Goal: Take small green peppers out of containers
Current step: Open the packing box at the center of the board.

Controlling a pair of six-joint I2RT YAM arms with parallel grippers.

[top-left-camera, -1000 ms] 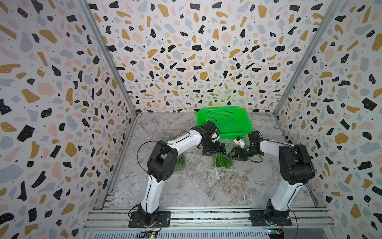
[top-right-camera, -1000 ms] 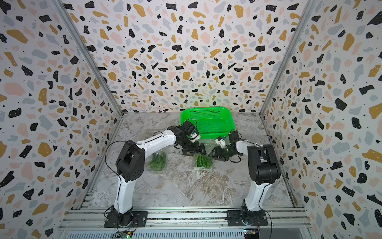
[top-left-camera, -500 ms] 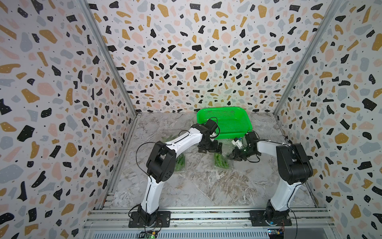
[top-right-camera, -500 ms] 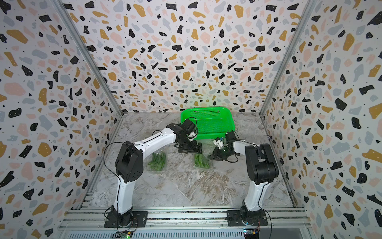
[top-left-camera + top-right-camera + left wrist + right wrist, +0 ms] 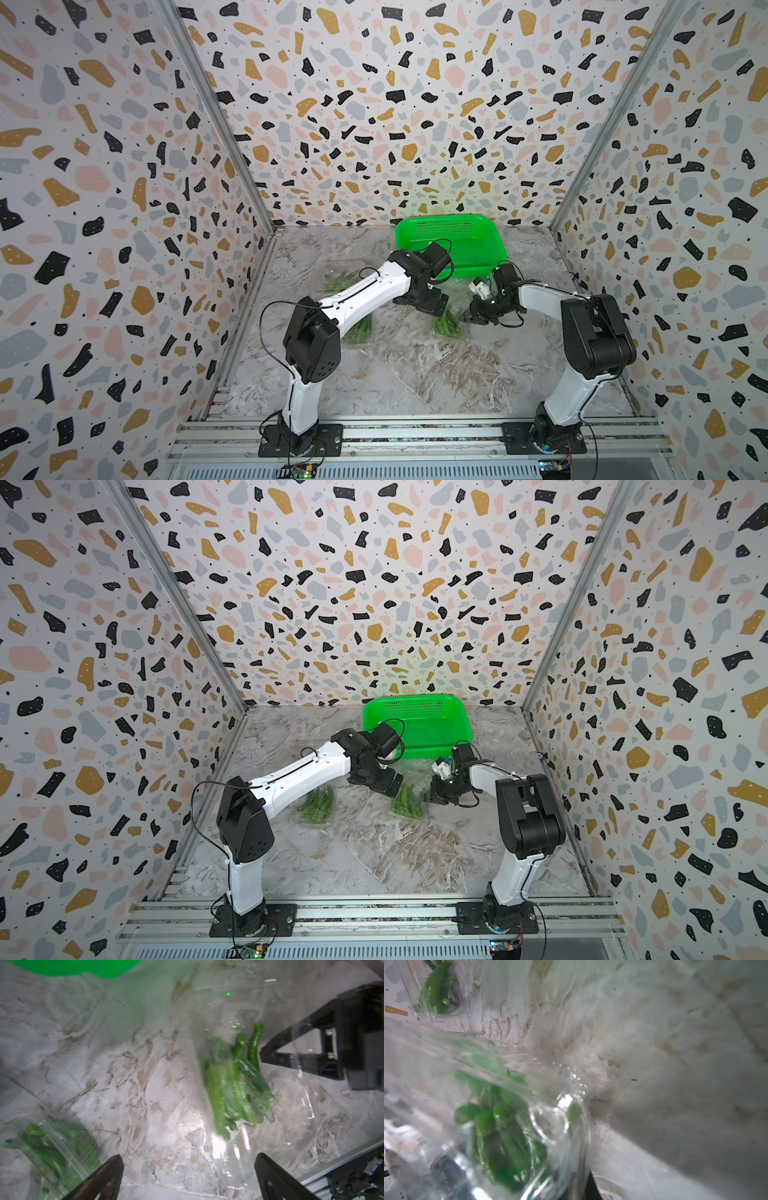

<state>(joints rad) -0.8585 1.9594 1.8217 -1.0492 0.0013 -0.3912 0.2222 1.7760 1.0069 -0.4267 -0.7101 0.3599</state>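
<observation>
Small green peppers (image 5: 446, 323) (image 5: 228, 1084) lie in a clear clamshell container (image 5: 407, 803) (image 5: 546, 1118) in mid-table. My right gripper (image 5: 475, 316) (image 5: 581, 1185) is at that container's right side, shut on its clear rim. In the left wrist view the right gripper (image 5: 270, 1057) shows behind the plastic. My left gripper (image 5: 429, 303) (image 5: 189, 1176) hovers just over the container's far end, open, with bare table and a bit of clear plastic between its fingers. A second container of peppers (image 5: 316, 805) (image 5: 54, 1151) lies to the left. A third (image 5: 340, 278) is partly hidden behind the left arm.
A large bright green perforated basket (image 5: 453, 245) (image 5: 415, 725) stands at the back, just behind both grippers. Patterned walls close in three sides. The marbled table (image 5: 415, 374) runs to an aluminium rail at the front, where both arm bases sit.
My right gripper has shut on the middle container's rim, and the container has narrowed in view as if tipped. The left arm has clearly moved.
</observation>
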